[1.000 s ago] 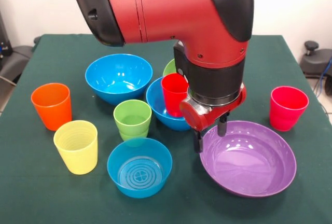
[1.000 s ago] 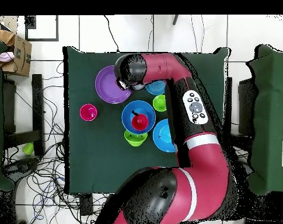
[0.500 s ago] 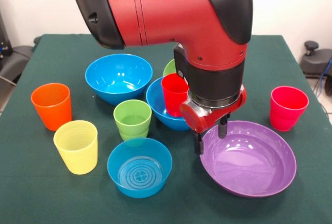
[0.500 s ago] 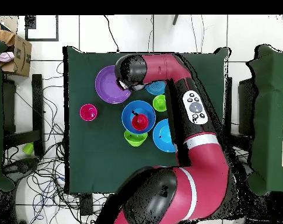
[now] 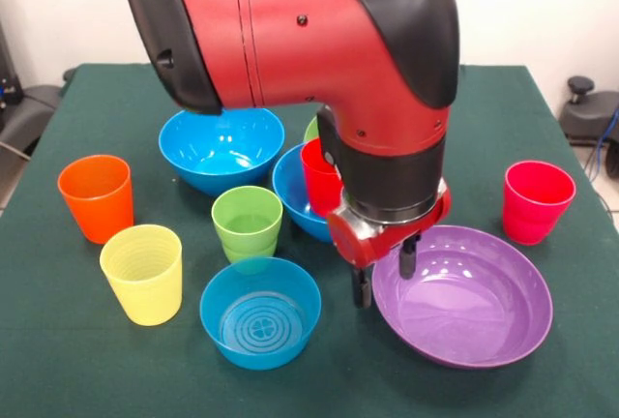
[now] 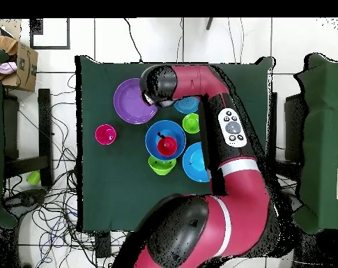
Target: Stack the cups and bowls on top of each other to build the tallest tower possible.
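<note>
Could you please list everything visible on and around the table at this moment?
Large blue bowls: 2; one at the back, empty; one mid-table, holding the red cup.
Red cup: 1, upright inside that blue bowl.
Purple bowl: 1, wide, front right in the front view, empty.
Small blue bowl: 1, ringed bottom, front centre.
Small green bowl: 1, mostly hidden behind the arm in the front view.
Light green cup: 1, centre.
Yellow cup: 1, front left.
Orange cup: 1, left.
Pinkish-red cup: 1, far right, alone.
Table: 1, dark green cloth.
Gripper: open, fingers straddling the purple bowl's rim.
</note>
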You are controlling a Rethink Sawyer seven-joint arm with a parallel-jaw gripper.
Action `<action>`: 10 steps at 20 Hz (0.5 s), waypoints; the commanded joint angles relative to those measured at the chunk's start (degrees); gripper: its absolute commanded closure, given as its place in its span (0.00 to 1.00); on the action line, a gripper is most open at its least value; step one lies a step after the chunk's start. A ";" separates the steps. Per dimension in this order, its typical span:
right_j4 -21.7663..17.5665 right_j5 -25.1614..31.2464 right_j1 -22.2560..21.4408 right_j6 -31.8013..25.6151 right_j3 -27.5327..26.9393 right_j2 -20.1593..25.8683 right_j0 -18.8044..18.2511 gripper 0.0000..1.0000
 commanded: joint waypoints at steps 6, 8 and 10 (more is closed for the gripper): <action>3.24 -1.92 5.08 22.97 -3.36 -8.48 2.91 0.00; 4.27 -1.10 4.62 25.38 -2.62 -9.67 3.27 0.00; 5.05 -0.66 4.21 27.37 -2.15 -10.74 3.53 0.00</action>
